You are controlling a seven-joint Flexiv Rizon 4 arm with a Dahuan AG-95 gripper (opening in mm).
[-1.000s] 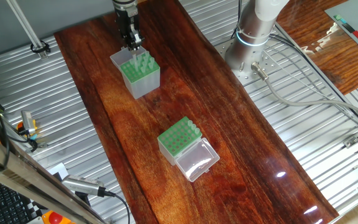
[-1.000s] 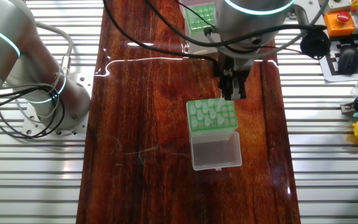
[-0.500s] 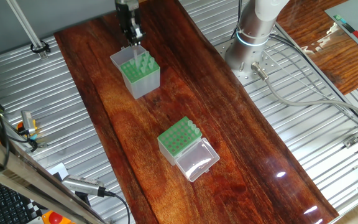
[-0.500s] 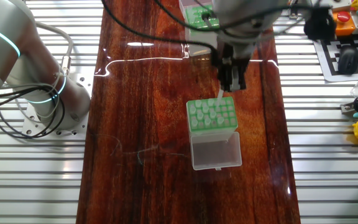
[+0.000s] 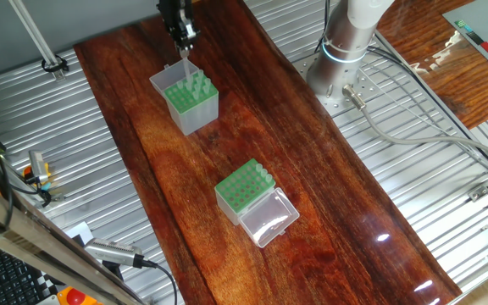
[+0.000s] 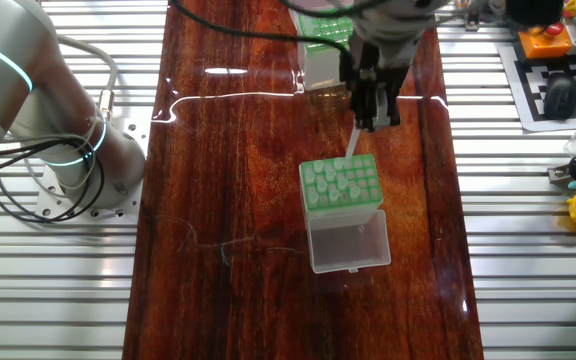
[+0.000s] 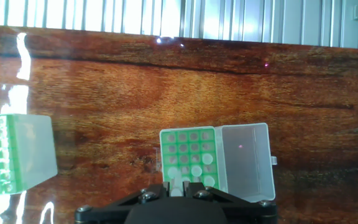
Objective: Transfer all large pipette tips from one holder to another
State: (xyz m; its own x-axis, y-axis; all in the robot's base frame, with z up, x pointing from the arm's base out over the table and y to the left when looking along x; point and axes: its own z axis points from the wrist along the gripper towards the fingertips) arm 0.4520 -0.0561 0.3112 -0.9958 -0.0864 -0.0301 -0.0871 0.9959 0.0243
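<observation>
Left in the hand view: taller box with grey-translucent sides and green hole-dotted top plate (image 7: pixel 8 155), standing on the dark red wooden tabletop (image 7: pixel 166 81), well apart from the other box.

Centre: shorter box with green hole-dotted top plate (image 7: pixel 188 155), several holes nearest the camera filled by pale round collars of large pipette tips (image 7: pixel 194 169). Directly above its near edge, black two-finger tool (image 7: pixel 180 185), closed on one pale translucent pipette tip (image 6: pixel 351 145) hanging point-down, clear of the plate.

Right: large clear hinged lid (image 7: pixel 247 158), lying open beside the plate.
</observation>
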